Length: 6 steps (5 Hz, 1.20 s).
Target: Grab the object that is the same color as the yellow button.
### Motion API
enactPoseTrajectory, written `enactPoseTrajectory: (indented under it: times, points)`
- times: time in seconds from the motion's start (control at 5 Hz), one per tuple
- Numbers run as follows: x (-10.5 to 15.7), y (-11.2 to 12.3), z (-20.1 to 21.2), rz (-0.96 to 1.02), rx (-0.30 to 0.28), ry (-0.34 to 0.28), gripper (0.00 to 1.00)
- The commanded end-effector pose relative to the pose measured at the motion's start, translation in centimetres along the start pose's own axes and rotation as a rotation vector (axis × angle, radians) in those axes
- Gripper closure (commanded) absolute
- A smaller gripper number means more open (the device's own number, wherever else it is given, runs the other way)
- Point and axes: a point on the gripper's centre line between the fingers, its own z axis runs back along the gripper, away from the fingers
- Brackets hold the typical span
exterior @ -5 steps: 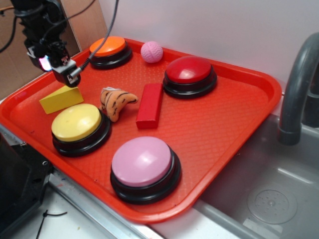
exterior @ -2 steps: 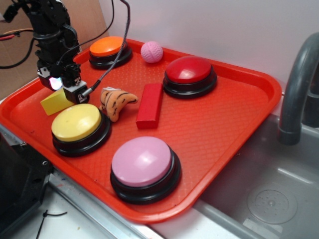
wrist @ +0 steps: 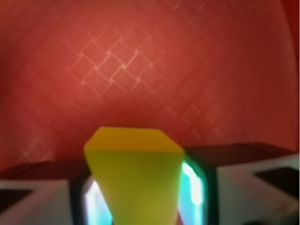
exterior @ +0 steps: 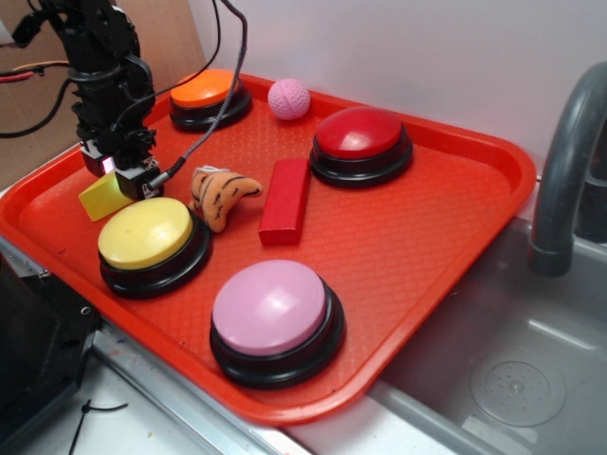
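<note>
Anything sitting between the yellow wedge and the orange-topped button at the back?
Only bare tray surface between the yellow wedge and the orange-topped button; the tool hangs over the wedge. Exterior view shows it.

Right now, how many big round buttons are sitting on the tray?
4. Orange button at the back left, red button at the back right, yellow button front left, pink button front centre. None seems hidden.

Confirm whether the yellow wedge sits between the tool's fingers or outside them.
Between them. In the wrist view the yellow wedge fills the gap between the fingers of the tool; whether they press it, cannot tell.
</note>
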Motion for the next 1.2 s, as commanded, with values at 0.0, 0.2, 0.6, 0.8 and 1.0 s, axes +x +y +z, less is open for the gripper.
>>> enactPoseTrajectory:
  times: [0.0, 0.2, 0.6, 0.8, 1.0]
  points:
    - [1.6, 0.0, 3.7, 0.148, -0.009, 0.071, 1.00]
    - [1.9, -0.8, 8.6, 0.174, -0.025, 0.004, 1.00]
    - [1.8, -3.7, 14.0, 0.083, -0.024, -0.111, 1.00]
    - [1.6, -5.6, 16.4, 0.019, -0.022, -0.179, 1.00]
    - [1.7, -7.4, 17.7, -0.019, -0.006, -0.221, 1.00]
